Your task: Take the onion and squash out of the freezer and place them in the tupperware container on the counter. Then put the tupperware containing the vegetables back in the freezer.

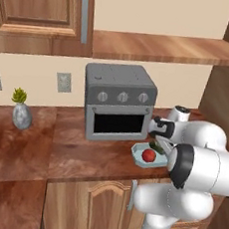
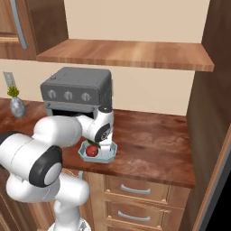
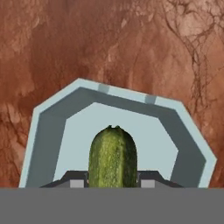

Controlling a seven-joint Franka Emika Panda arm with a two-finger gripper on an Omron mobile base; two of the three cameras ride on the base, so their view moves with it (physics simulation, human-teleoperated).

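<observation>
My gripper [image 3: 113, 181] is shut on the squash [image 3: 113, 157], a dark green lumpy vegetable held between the two finger tips. It hangs just over the pale blue-green tupperware container [image 3: 48, 127], which sits on the reddish-brown counter [image 1: 82, 158]. In the left base view the red onion [image 1: 148, 155] lies inside the tupperware container [image 1: 138, 150], with the squash [image 1: 158, 147] beside it under the gripper [image 1: 161, 147]. From the right base view the onion [image 2: 92, 151] shows in the tupperware container [image 2: 108, 158] next to the gripper [image 2: 104, 146]. The freezer is out of view.
A grey toaster oven [image 1: 119, 102] stands on the counter right behind the container. A small vase with a plant [image 1: 21, 112] sits far left. A wooden shelf [image 1: 158, 47] runs overhead, and a tall wooden panel [image 2: 203, 113] bounds the counter on the right.
</observation>
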